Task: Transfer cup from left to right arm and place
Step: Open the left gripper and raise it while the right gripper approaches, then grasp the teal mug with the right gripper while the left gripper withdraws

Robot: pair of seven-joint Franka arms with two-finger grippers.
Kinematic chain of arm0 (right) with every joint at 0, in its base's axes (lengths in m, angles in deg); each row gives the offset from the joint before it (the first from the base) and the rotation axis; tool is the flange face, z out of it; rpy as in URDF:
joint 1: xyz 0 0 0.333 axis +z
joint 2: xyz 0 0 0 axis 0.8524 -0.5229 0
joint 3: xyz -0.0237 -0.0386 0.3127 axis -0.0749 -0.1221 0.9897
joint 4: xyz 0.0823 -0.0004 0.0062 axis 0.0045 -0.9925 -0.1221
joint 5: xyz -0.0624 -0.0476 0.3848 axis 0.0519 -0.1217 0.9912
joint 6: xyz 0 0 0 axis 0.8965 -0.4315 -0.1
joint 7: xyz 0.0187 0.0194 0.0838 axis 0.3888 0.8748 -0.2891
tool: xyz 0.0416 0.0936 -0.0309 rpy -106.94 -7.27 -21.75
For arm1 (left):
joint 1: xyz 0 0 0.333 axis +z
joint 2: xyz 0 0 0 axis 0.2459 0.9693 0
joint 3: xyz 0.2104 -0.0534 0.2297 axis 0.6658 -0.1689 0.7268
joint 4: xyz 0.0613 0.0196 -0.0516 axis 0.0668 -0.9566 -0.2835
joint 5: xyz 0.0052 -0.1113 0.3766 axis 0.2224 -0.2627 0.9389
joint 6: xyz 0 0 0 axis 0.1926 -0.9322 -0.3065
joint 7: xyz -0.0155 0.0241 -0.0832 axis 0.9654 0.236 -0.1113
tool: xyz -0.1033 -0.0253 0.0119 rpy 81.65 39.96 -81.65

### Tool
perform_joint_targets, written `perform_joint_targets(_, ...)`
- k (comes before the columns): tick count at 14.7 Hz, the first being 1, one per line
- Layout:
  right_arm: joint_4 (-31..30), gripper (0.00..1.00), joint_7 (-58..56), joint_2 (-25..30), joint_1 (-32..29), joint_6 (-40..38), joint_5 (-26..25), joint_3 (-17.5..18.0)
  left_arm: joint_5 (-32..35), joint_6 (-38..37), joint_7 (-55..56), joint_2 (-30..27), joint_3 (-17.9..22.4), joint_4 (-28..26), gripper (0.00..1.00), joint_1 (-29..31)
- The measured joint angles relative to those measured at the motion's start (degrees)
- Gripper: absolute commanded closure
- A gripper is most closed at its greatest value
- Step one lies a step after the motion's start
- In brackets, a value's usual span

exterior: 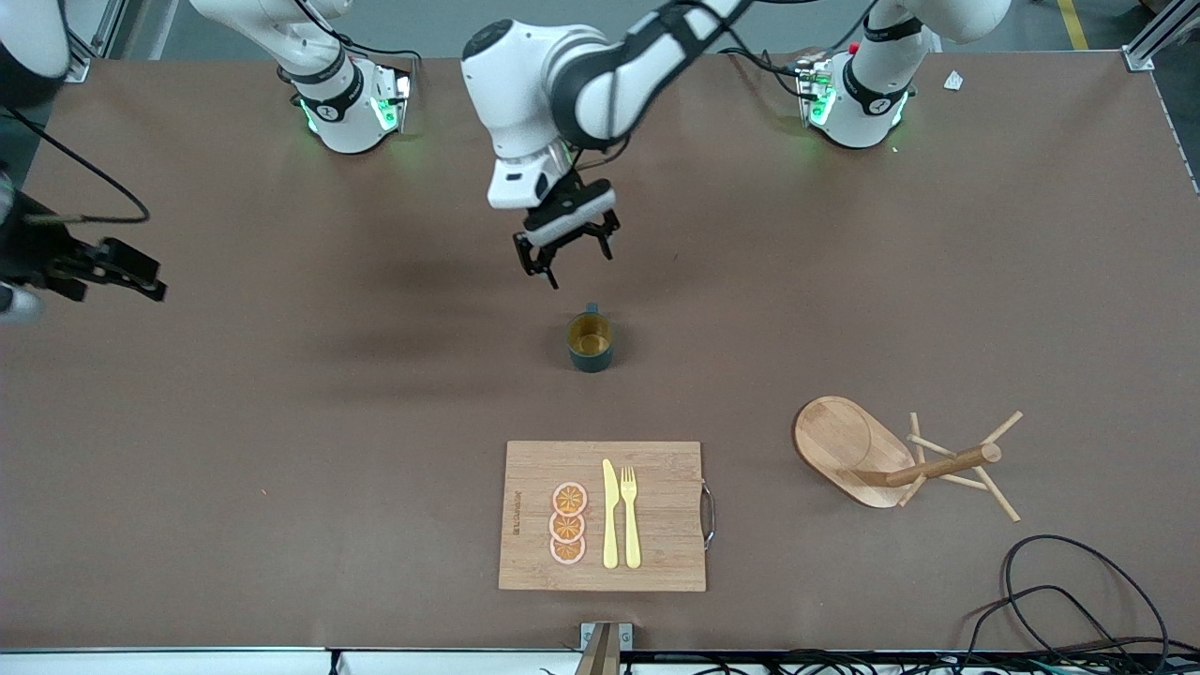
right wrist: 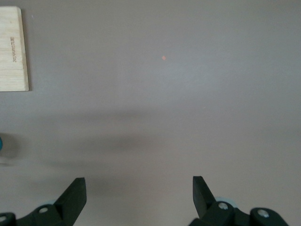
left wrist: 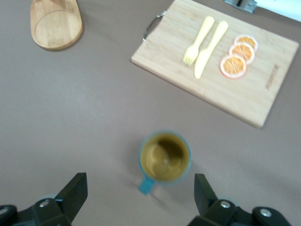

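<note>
**Cup upright mid-table, both grippers spread and empty**

Nearest the front camera, at the table's (exterior: 281, 525) near edge: a cutting board (exterior: 603, 516) carrying three orange slices (exterior: 568, 523), a yellow knife (exterior: 609, 514) and fork (exterior: 630, 516). Toward the left arm's end, a wooden rack stands upright on its oval base; black cables (exterior: 1069, 600) sit at that near corner.

Mid-table, farther from the camera than the board: the cup (exterior: 590, 342), teal, upright, tan inside showing, handle pointing toward the robots' bases. Nothing touches it.

Left gripper (exterior: 565, 247) hangs in the air over bare table just beside the cup's handle side, fingers spread apart, holding nothing. Right gripper (exterior: 117, 272) waits over the right arm's end of the table, fingers apart, empty.
</note>
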Motion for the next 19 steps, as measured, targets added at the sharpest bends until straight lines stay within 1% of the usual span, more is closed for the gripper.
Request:
perform_joint_targets(2, 0.0, 0.00, 3.4, -2.9, 1.8, 1.0, 0.8, 0.0, -3.8, 0.0, -5.5, -2.8, 0.0, 0.1, 0.00, 5.0)
perform_joint_targets(4, 0.0, 0.00, 8.7, -5.1, 4.9, 2.7, 0.8, 0.1, -7.3, 0.0, -12.2, -5.4, 0.0, 0.1, 0.00, 9.9)
perform_joint_targets(9, 1.1, 0.00, 28.3, -10.6, 15.9, 6.2, 0.8, 0.5, -13.2, -0.5, -27.2, -9.7, 0.0, 0.0, 0.00, 19.8)
perform_joint_targets(11, 4.6, 0.00, 38.2, -14.7, 20.4, 6.8, 0.8, 0.5, -15.1, -2.0, -33.2, -11.0, 0.0, 0.0, 0.00, 23.0)
perform_joint_targets(14, 12.7, 0.00, 52.5, -23.0, 26.8, 7.8, 0.8, 0.6, -17.1, -5.1, -44.3, -13.5, 0.0, 0.0, 0.00, 28.2)
perform_joint_targets(16, 16.9, 0.00, 60.2, -28.0, 29.9, 10.5, 0.8, 0.6, -18.4, -7.0, -51.0, -15.3, -0.1, 0.0, 0.00, 31.5)
perform_joint_targets(19, 19.1, 0.00, 70.1, -33.1, 34.0, 17.0, 0.9, 0.6, -19.6, -11.7, -61.6, -18.2, -0.1, 0.0, 0.00, 35.8)
